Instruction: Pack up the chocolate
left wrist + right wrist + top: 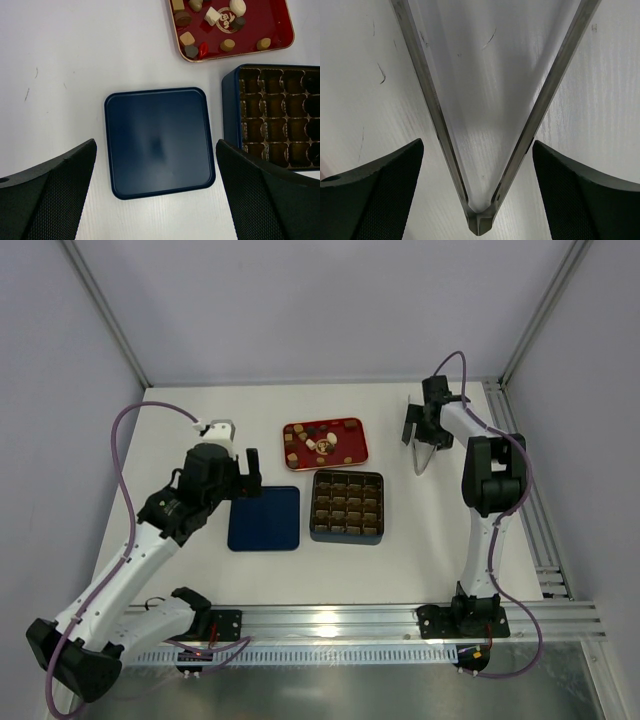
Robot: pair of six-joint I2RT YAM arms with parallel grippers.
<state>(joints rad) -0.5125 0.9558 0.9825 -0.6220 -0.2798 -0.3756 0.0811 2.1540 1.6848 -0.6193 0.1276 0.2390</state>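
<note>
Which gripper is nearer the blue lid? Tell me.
Left. The left gripper hovers at the far edge of the blue lid; the right gripper is far to the right, beyond the red tray, over the tongs.

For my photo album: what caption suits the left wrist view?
Open left gripper above a blue lid, beside gridded box and tray of chocolate.

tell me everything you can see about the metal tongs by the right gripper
The metal tongs are a slim V: two thin, flat, grey steel-looking arms joined at one narrow end and splayed wide, holding nothing. They appear to lie flat on the white table, right of the red tray. The right gripper straddles them with open jaws, one finger outside each arm, a gap showing on both sides.
</note>
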